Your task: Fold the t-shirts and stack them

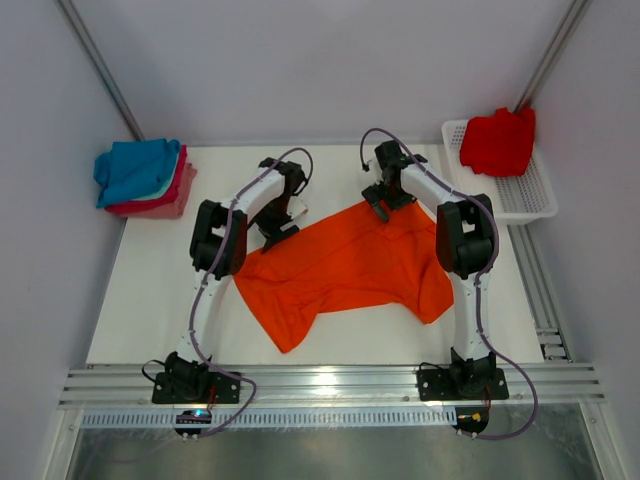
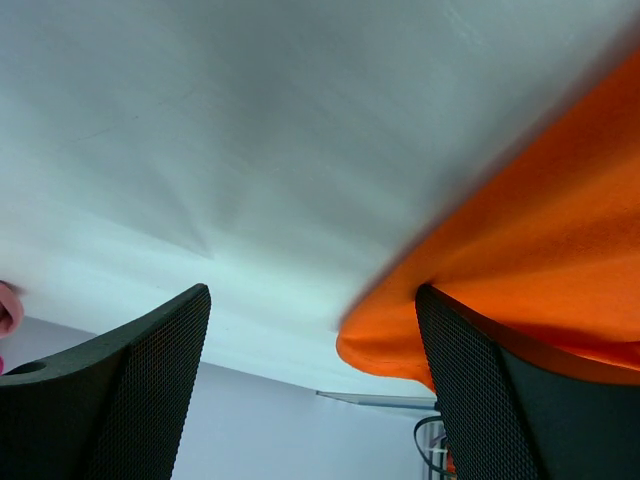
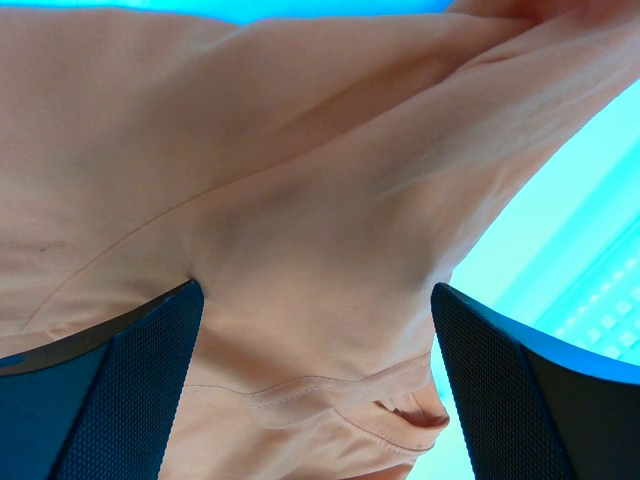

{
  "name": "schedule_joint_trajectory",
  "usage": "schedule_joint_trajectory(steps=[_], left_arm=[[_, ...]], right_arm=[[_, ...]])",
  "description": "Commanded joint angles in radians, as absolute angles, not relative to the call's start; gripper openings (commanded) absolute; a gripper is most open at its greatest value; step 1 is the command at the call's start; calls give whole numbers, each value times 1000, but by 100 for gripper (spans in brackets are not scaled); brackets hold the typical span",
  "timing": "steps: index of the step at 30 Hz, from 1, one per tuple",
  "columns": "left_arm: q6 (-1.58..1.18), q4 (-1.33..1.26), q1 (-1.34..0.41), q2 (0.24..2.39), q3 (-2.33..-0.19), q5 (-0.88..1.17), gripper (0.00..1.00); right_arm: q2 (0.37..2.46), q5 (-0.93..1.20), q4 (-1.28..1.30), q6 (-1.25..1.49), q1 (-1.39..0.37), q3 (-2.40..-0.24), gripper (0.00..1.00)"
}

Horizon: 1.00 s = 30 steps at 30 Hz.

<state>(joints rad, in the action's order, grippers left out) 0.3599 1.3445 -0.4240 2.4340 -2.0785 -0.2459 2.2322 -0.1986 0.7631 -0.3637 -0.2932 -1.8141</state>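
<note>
A bright orange t-shirt (image 1: 345,265) lies spread and rumpled on the white table between the two arms. My left gripper (image 1: 278,228) hangs open at the shirt's far left corner. In the left wrist view the orange cloth (image 2: 540,260) reaches the right finger (image 2: 470,390), and the gap holds mostly table. My right gripper (image 1: 385,203) stands open over the shirt's far edge. In the right wrist view the cloth and a stitched hem (image 3: 330,390) fill the space between the wide fingers (image 3: 130,390). Folded blue, teal and pink t-shirts (image 1: 142,176) are stacked at the far left. A red t-shirt (image 1: 498,140) sits in the basket.
A white plastic mesh basket (image 1: 520,195) stands at the table's far right, beside the right arm. The stack of folded shirts lies at the far left corner. Aluminium rails (image 1: 330,385) run along the near edge, where both arm bases are bolted.
</note>
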Motion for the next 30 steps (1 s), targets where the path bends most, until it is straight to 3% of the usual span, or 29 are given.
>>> schedule_joint_trajectory(steps=[1,19,30], left_arm=[[397,1281,-420,2421,-2042,-324,85],[411,1080,-422,2388,-2036,-374,87],[488,894,-422,2496,-2184,-514,93]], right_arm=[[2204,-215,752,-354,-298,-1827,99],[2189,-245,730,-371,-296,-1850,99],[2168,-267,735,-357,-296,-1850,99]])
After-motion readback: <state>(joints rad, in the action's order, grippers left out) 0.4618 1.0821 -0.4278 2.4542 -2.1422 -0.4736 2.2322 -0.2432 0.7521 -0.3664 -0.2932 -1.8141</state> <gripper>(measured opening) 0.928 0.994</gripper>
